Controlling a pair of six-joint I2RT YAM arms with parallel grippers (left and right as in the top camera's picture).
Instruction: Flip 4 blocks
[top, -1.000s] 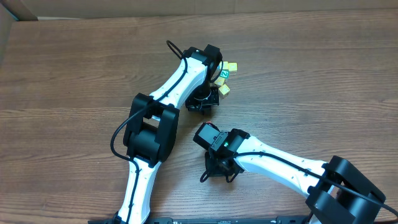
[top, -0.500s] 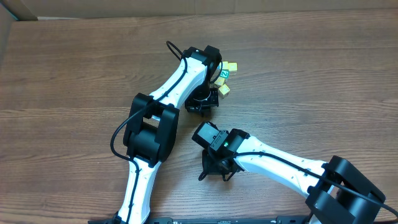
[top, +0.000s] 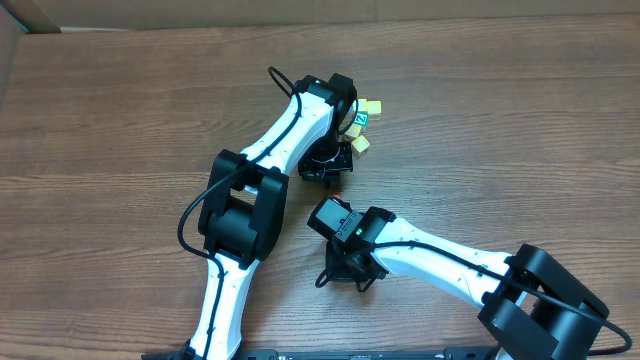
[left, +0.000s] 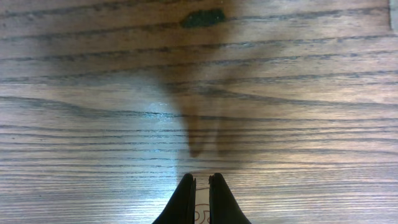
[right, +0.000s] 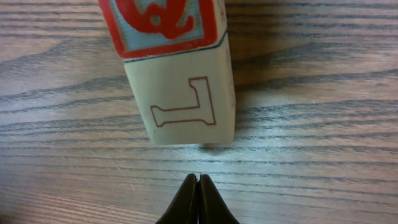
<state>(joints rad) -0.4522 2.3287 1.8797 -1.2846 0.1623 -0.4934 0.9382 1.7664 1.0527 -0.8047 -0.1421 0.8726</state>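
Note:
One block (right: 180, 99) stands on the table just ahead of my right gripper (right: 198, 177). It has a red-framed top face and a pale side with an outlined L. The right gripper (top: 345, 272) is shut, tips touching, a short gap from the block, which the overhead view hides. My left gripper (left: 202, 177) has its fingers almost together. Through the thin slit shows a pale face with a red mark, the same block (left: 202, 208) standing just beyond the fingers and mostly hidden. The left gripper (top: 325, 168) sits beside the cube cluster.
Five small cubes lie right of the left gripper: a green-faced one (top: 358, 120) and four yellowish ones (top: 360, 143). The wooden table (top: 500, 150) spreads around both arms. A cardboard edge (top: 15, 40) shows at the far left.
The right arm has shifted slightly to the left with its gripper staying shut. The left arm has not moved.

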